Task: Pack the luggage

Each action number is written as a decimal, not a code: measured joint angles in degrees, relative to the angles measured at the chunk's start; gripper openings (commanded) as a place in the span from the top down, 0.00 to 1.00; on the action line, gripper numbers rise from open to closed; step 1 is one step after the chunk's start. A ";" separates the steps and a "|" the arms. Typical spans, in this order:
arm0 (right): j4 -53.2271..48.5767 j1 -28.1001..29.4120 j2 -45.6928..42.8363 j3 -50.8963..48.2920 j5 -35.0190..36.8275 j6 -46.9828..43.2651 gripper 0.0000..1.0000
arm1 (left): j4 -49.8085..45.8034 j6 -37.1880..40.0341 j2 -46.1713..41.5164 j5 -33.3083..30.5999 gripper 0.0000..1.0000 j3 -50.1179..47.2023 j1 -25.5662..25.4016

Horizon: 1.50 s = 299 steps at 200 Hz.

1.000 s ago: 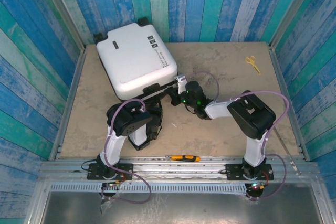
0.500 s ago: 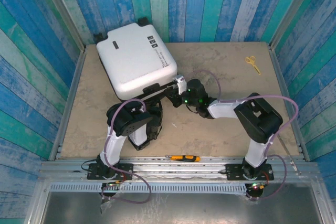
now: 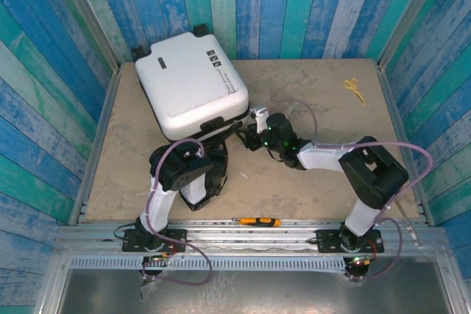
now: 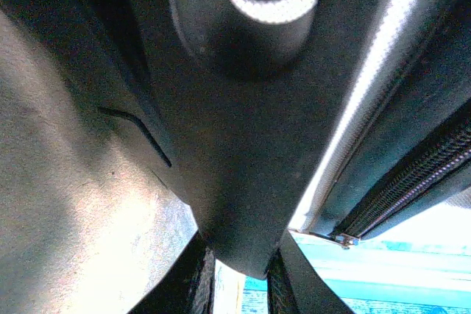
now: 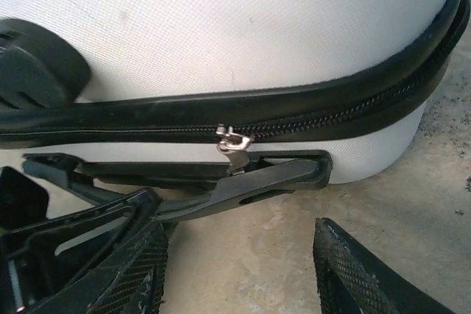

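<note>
I see the luggage lying lid-down on the tabletop, upper left of centre in the overhead view. My right end effector sits low at its near right corner. Its fingers are apart with bare tabletop between them, just below the zipper pull. My left end effector is tucked against the luggage's near edge; whether it is apart or together I cannot tell.

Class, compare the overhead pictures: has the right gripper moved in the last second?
Yes. The right gripper has drawn back slightly rightward, away from the white suitcase, which lies unmoved.
</note>
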 measured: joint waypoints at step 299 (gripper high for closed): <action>-1.79 4.81 10.08 10.99 15.45 0.26 1.00 | 0.02 0.02 0.52 0.28 1.00 0.83 0.33</action>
